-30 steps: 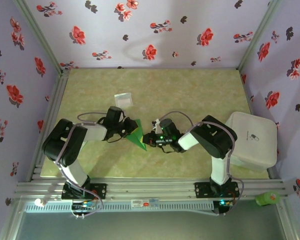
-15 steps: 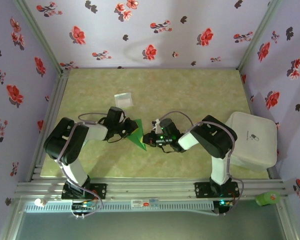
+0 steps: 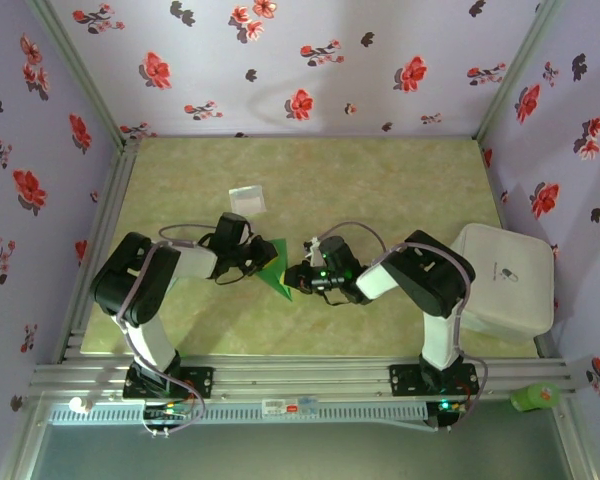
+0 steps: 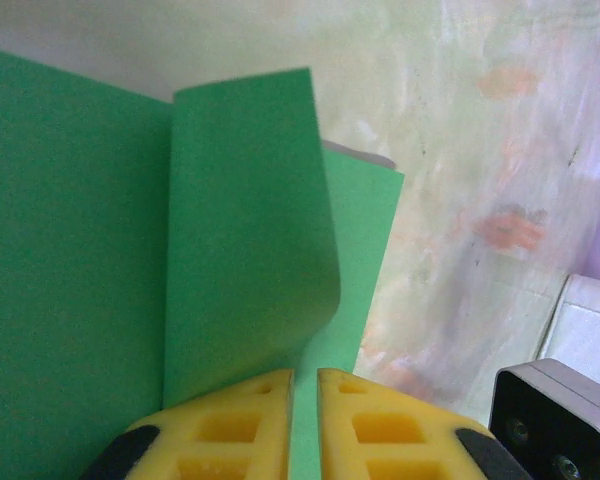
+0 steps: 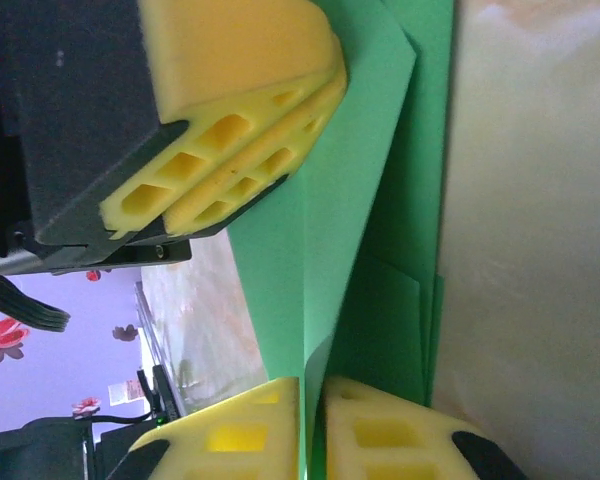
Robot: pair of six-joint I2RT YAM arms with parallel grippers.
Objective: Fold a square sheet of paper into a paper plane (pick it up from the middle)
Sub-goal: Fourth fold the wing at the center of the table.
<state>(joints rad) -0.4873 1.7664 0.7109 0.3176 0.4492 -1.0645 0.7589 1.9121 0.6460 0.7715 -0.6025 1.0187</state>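
I am watching the green paper point(image 3: 273, 268), folded into a pointed wedge, lying at the middle of the counter point(image 3: 380, 190) between the two arms. The left tool point(image 3: 252, 259) is pointing in from the left. Its yellow fingers point(image 4: 235, 425) are standing almost together beside an upturned flap of the sheet that is curling up from the flatter layer beneath. The right tool point(image 5: 313, 400) is facing it from the opposite side, and its jaws are opening slightly around a raised, creased edge of the same paper. Neither tool is gripping it.

In the right wrist view, the left tool's pads are close together just above that crease. A small pale packet point(image 3: 247, 198) is lying farther back on the counter, well apart from the paper. A white box point(image 3: 502, 278) is resting at the counter's right edge beside the right arm. A small green object point(image 3: 533, 397) is sitting on the frame near the right base.
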